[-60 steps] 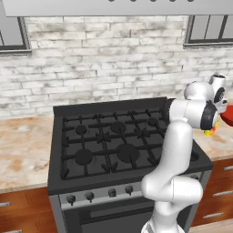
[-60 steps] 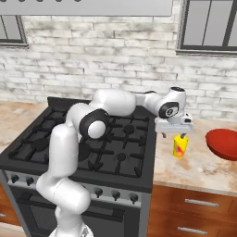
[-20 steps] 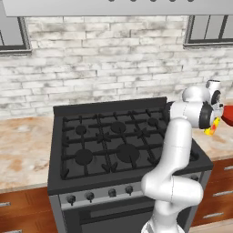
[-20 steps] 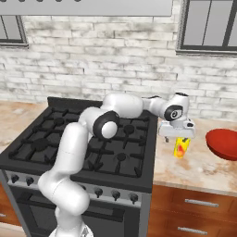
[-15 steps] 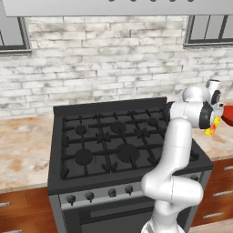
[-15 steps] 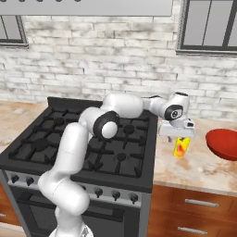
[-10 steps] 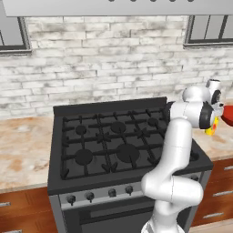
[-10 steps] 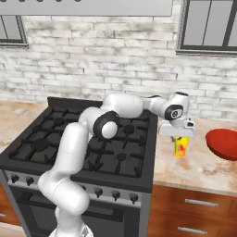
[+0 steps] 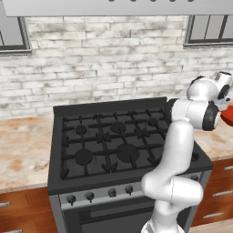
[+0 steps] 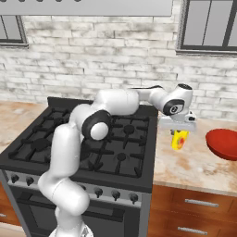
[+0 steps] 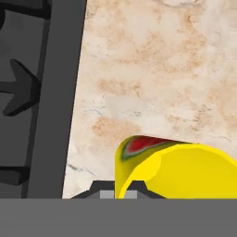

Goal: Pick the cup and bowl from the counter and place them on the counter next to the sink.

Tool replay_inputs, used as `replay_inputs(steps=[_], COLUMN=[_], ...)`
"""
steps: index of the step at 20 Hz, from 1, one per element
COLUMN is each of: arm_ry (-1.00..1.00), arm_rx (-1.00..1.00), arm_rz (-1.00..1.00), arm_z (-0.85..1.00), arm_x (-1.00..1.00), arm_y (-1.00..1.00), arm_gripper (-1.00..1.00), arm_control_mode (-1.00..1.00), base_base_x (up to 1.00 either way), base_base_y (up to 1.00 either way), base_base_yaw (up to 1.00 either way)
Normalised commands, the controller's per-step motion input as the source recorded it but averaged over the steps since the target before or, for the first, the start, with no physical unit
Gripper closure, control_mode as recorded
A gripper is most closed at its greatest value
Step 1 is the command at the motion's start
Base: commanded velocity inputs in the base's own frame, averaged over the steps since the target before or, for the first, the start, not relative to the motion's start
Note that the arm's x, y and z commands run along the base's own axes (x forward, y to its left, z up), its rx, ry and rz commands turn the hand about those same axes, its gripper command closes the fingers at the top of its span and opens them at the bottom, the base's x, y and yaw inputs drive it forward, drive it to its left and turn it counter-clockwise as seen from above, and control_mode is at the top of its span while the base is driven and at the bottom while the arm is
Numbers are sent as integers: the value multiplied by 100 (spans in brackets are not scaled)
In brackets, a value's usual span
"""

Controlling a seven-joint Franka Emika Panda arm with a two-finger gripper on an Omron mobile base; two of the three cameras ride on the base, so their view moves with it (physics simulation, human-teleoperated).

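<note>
A yellow cup (image 10: pixel 178 140) is held tilted a little above the beige counter (image 10: pixel 194 163) just right of the stove. My gripper (image 10: pixel 178 131) holds it from above and is shut on its rim. In the hand view the cup (image 11: pixel 185 171) sits at the bottom, its wall between the two tips of the gripper (image 11: pixel 118 194), with a red and green patch inside. The red bowl (image 10: pixel 224 144) rests on the counter to the right of the cup, apart from it; its edge (image 9: pixel 229 115) also shows past my arm. The sink is out of view.
The black gas stove (image 10: pixel 69 139) with raised grates lies left of the cup, its edge (image 11: pixel 55 92) close beside it. A brick wall (image 10: pixel 115 60) runs behind. Bare counter (image 9: pixel 22 150) lies left of the stove.
The jaws have gone from open to shut on the cup's rim. The hand has risen a little, lifting and tipping the cup. The bowl has stayed in place.
</note>
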Motion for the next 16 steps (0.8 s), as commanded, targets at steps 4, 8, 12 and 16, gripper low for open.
replay_inputs(steps=[4, 8, 12, 16], arm_ry=[-15, -21, -15, -5], arm_rx=[-3, -6, -9, -13], arm_rz=[5, 3, 3, 2], arm_z=[40, 28, 43, 60], arm_x=[-45, -42, -46, -50], arm_y=[55, 79, 92, 86], arm_gripper=[100, 100, 100, 100], arm_control_mode=[-100, -100, -100, -100], base_base_x=[0, 0, 0, 0], base_base_y=[0, 0, 0, 0], base_base_yaw=[0, 0, 0, 0])
